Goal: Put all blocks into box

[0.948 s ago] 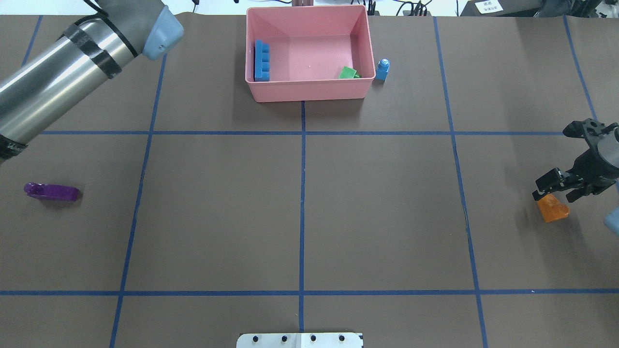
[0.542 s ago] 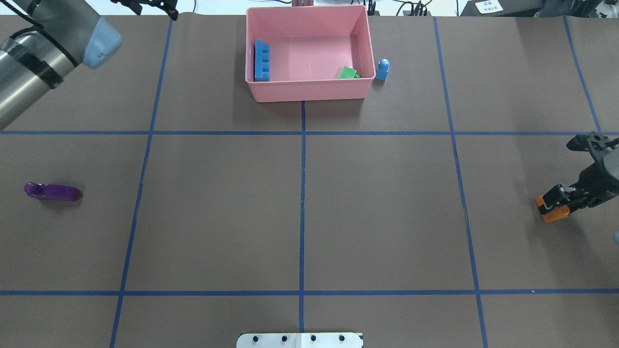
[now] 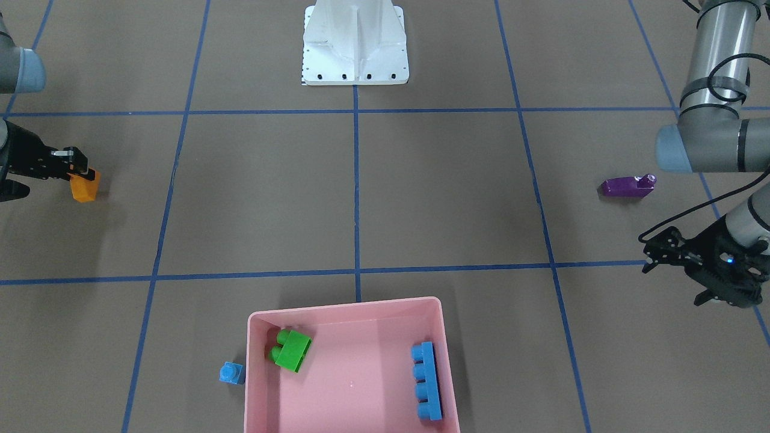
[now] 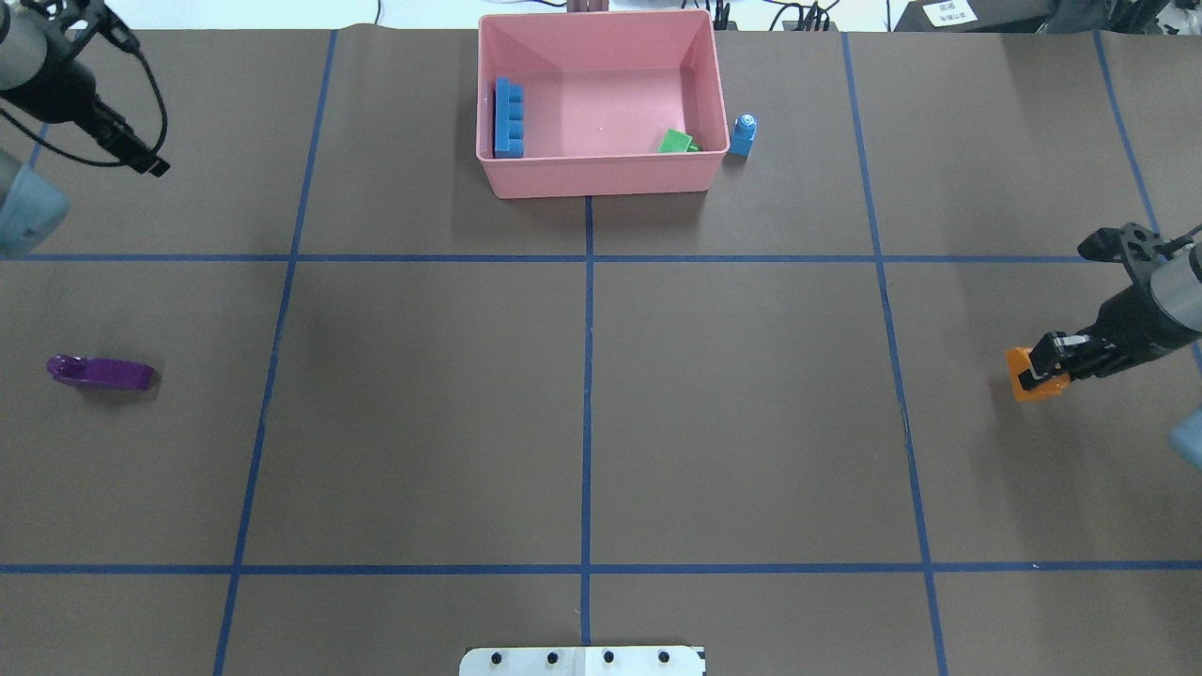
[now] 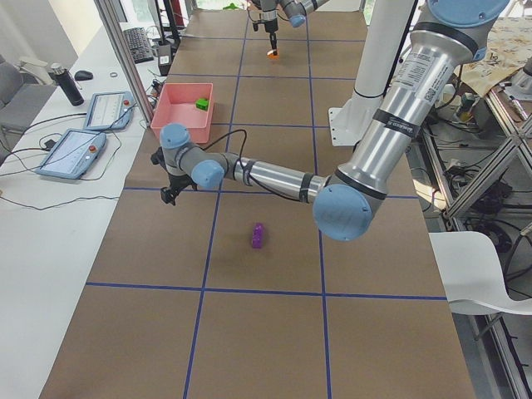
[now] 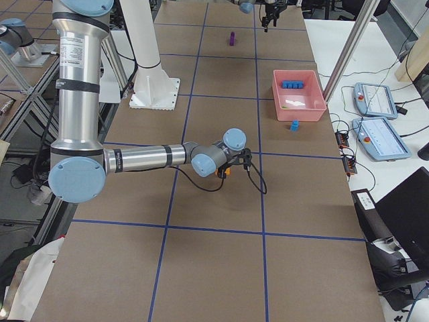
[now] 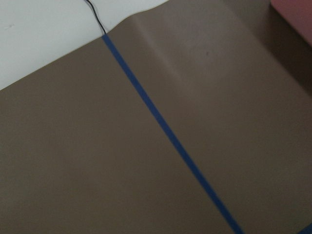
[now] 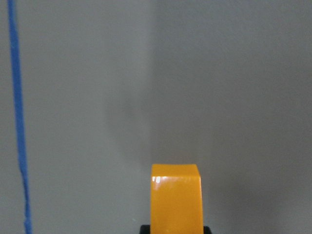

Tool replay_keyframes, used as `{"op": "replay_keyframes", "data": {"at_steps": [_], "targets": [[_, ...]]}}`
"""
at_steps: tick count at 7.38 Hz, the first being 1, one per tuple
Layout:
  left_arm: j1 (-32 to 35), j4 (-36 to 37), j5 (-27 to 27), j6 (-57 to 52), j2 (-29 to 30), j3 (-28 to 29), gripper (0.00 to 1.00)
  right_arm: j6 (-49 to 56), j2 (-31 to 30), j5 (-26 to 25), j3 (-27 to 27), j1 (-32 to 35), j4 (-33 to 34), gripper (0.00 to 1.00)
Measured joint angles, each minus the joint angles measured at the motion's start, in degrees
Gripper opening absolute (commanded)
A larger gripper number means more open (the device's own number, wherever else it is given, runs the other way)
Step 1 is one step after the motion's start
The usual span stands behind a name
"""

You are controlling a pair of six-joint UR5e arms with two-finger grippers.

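The pink box [image 4: 601, 178] stands at the far middle of the table, at the bottom of the front-facing view [image 3: 343, 304]. The long blue block [image 4: 509, 118] and the green block [image 4: 676, 142] lie inside it. The tiny blue block [image 4: 744, 134] stands on the table just outside its right wall. The purple block [image 4: 100, 372] lies at the far left. My right gripper [image 4: 1038, 374] is shut on the orange block [image 4: 1019, 371], held just above the table at the right edge; it also shows in the right wrist view [image 8: 175, 195]. My left gripper [image 3: 648, 255] looks open and empty, between the purple block and the box.
The white robot base [image 3: 355, 42] sits at the near middle edge. Blue tape lines [image 4: 587, 376] divide the brown table cover. Tablets [image 5: 91, 133] lie off the table beyond the box. The left arm's elbow [image 3: 680, 147] hangs near the purple block.
My right gripper has shut on the orange block and carried it a little left and away from me. My left arm has swung left, away from the box.
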State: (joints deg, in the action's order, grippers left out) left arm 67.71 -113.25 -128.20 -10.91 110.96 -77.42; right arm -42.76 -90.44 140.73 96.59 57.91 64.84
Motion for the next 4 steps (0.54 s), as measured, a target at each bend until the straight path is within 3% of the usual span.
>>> {"op": "replay_keyframes", "data": {"at_steps": [2, 4], "targets": [[-0.1, -0.3, 0.5, -12.1, -8.2, -4.9, 0.99, -3.5, 17.6, -0.8, -2.0, 2.2, 16.1, 0.00], [-0.4, -0.4, 0.3, -15.4, -14.6, -10.5, 0.99, -12.0, 40.2, -4.0, -15.0, 3.3, 26.0, 0.00]]}}
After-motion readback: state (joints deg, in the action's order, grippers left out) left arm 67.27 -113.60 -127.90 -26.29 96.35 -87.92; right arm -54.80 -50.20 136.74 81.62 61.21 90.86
